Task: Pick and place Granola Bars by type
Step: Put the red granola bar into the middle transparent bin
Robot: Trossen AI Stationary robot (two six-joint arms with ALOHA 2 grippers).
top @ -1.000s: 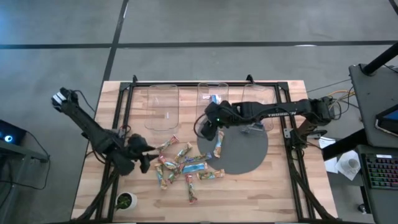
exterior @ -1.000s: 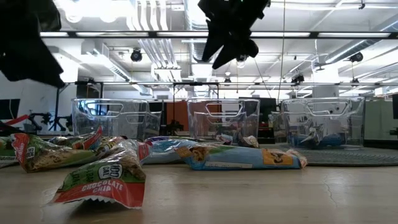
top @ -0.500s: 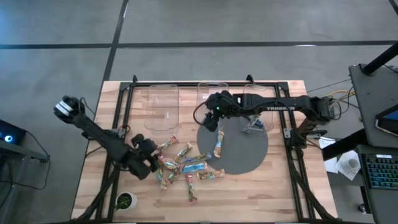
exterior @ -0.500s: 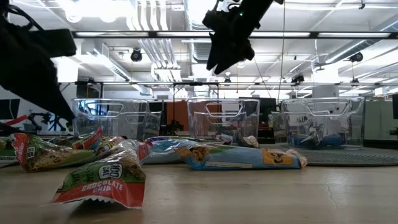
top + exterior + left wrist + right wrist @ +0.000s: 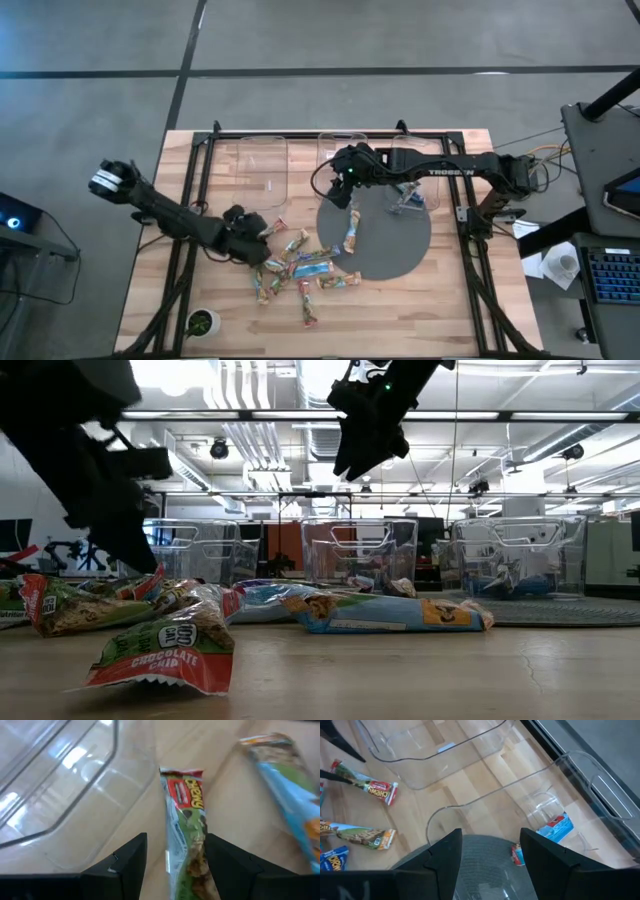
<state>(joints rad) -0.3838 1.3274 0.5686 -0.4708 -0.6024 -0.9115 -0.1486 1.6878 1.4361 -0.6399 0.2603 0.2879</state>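
Several granola bars (image 5: 300, 270) in blue, green and red wrappers lie in a loose pile on the wooden table. One more lies on the grey round mat (image 5: 400, 250). My left gripper (image 5: 260, 232) is low at the pile's far left corner and open. Its fingers stand on either side of a red-and-green bar (image 5: 184, 820) that lies flat on the wood, without touching it. My right gripper (image 5: 340, 193) hangs open and empty, high above the mat's far edge, near the middle bin (image 5: 342, 150). That bin holds a blue bar (image 5: 556, 827).
Three clear bins stand in a row at the far side: left (image 5: 262, 170), middle and right (image 5: 415, 170). The left bin's wall (image 5: 75, 795) is close beside my left gripper. A blue bar (image 5: 290, 795) lies on its other side. A small potted plant (image 5: 203, 322) sits near left.
My left gripper has swung from the pile's near left side toward the far edge and the right. It has sunk and turned, and now stands over the red-and-green bar. My right gripper has shifted a little toward the far edge and rolled slightly. No bar has moved.
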